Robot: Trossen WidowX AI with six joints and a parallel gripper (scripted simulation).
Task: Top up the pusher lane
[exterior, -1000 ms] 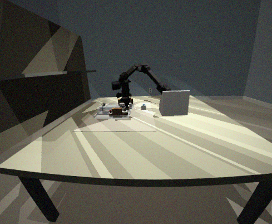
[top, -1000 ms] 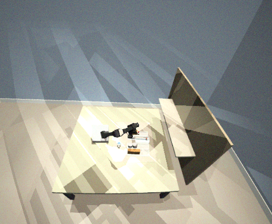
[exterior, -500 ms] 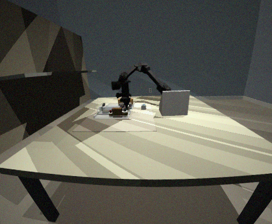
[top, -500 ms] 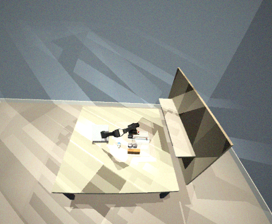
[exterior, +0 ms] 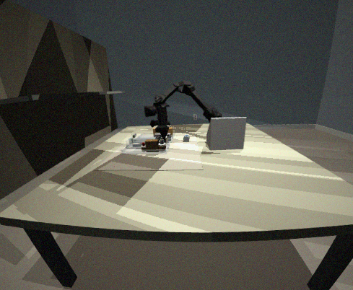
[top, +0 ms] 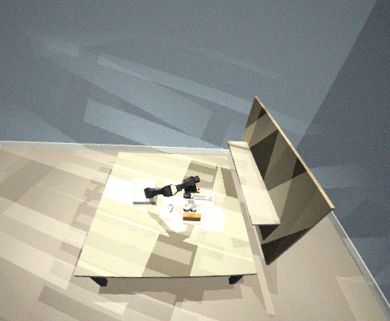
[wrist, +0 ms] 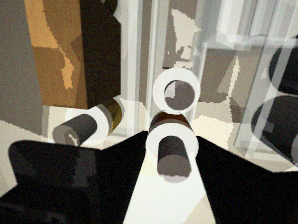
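At the left of the wrist view, an orange-brown rectangular block is seen behind an amber jar with a white collar and grey cap; in the middle, a brown jar with a white collar and grey cap is pinched between the jaws of the black gripper; just ahead, a white-collared, grey-capped jar is framed by clear lane walls; whether the two are touching cannot be told; at right, two black rounded objects are partly shown.
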